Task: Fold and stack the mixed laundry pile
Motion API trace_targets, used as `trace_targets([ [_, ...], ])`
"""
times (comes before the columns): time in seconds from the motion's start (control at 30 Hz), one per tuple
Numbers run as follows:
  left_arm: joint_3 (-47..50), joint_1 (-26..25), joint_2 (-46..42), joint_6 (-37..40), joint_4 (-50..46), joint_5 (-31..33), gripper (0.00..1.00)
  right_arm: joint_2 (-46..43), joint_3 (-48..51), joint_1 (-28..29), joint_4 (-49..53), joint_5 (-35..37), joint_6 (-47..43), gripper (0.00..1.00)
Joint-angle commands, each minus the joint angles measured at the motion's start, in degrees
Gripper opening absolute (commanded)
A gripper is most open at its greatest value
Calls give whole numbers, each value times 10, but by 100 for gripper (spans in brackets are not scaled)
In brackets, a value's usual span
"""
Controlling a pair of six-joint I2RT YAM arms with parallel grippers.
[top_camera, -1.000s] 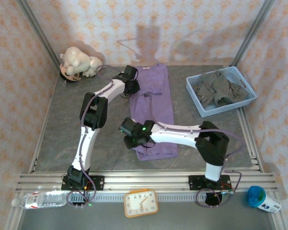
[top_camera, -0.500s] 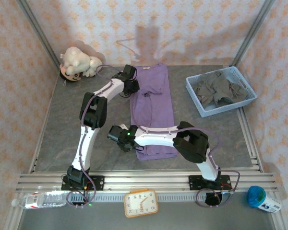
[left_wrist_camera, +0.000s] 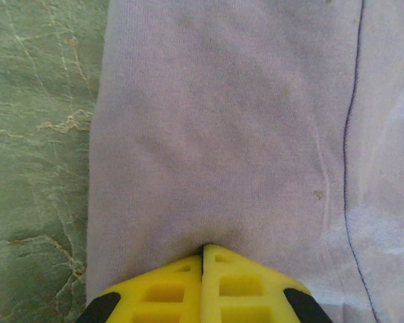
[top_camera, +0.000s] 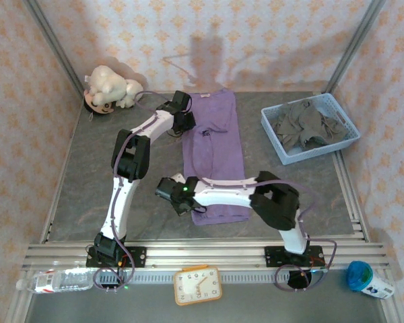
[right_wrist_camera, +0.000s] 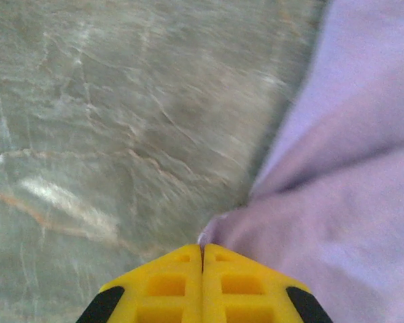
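The grey tabletop (top_camera: 87, 175) is the biggest thing here. In its middle lies the purple shirt (top_camera: 215, 155), stretched out long from near to far. On the far right sits the blue basket (top_camera: 323, 151), and the dark grey shirt (top_camera: 303, 124) is bunched up inside it.

The left gripper (left_wrist_camera: 203, 246) is closed tight and pinches the purple shirt at its far left edge. The right gripper (right_wrist_camera: 203, 247) is closed tight too. It seems to hold the shirt's near left corner, just where the cloth meets the bare tabletop.

The step looks like folding the purple shirt. To do it well, both grippers should lift together at the same height and go slowly, so the cloth stays smooth. Then edge should land on edge. If one side pulls harder, the shirt may twist or slip out.

I count two shirts, two grippers, one basket and one white plush toy (top_camera: 111, 87) in the far left corner.
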State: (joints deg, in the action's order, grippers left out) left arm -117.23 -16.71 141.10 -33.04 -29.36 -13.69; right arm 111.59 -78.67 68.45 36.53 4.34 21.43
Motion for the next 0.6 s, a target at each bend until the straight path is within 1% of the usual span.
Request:
trace_targets([
  [0.0, -1, 10, 37, 10, -60, 12, 6, -113, 59, -1, -22, 31, 56, 0],
  [0.13, -8, 14, 41, 10, -63, 13, 6, -196, 155, -16, -56, 24, 120, 0],
  [0.27, -15, 16, 44, 10, -67, 14, 6, -250, 236, -61, -78, 11, 191, 0],
  [0.33, -19, 16, 45, 10, -69, 13, 6, -271, 265, -82, -71, 18, 223, 0],
  [0.4, -24, 15, 48, 10, -72, 12, 6, -286, 284, -99, -43, 33, 257, 0],
  [0.43, -26, 16, 48, 10, -72, 12, 6, -292, 292, -105, -29, 36, 271, 4],
  [0.47, -29, 16, 49, 10, -73, 13, 6, -297, 297, -109, -13, 43, 285, 12],
  [0.5, -31, 16, 49, 10, -74, 13, 6, -300, 300, -111, 3, 51, 295, 16],
  [0.57, -38, 16, 53, 9, -78, 14, 6, -309, 298, -111, 26, 67, 291, 27],
])
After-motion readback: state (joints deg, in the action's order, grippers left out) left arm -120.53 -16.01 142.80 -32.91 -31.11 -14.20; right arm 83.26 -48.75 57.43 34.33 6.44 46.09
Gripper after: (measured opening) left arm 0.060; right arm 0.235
